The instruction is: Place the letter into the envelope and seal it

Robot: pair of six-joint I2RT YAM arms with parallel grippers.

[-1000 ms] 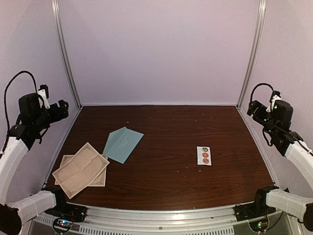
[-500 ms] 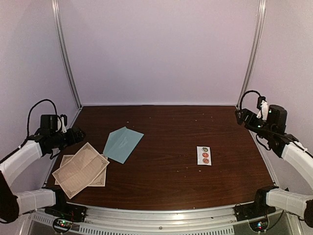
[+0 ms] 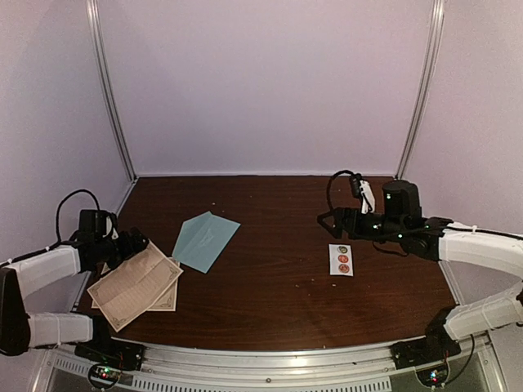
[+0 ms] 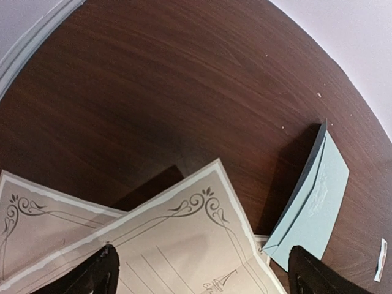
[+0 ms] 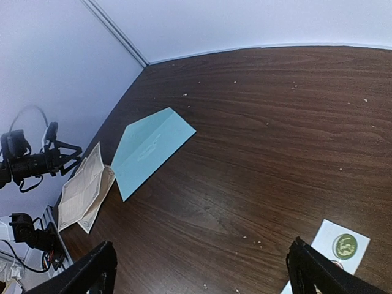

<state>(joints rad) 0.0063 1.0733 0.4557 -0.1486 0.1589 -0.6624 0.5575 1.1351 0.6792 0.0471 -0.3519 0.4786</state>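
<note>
Letter: you've got the letter flat on the table, near left corner, bordered side up, turned at an angle, faint fold lines across it
Second sheet: second sheet of the same cream kind lies under the letter, only its edges poke out on the right and left
Envelope: envelope lies flat, left of centre, just beyond and to the right of the letter; its near corner sits right beside the cream sheets, can't tell if it touches them; nothing is in it that you can see
Sticker strip: sticker strip right of centre, well apart from the envelope, round stickers on it
Left gripper: your left gripper is low over the letter's far corner, jaws spread wide with nothing between them; wrist view shows both fingers either side of the ornate corner, can't tell if they touch the paper
Right gripper: your right gripper is out over the table, just beyond the sticker strip and pointing left toward the envelope, jaws wide apart, holding nothing
</note>
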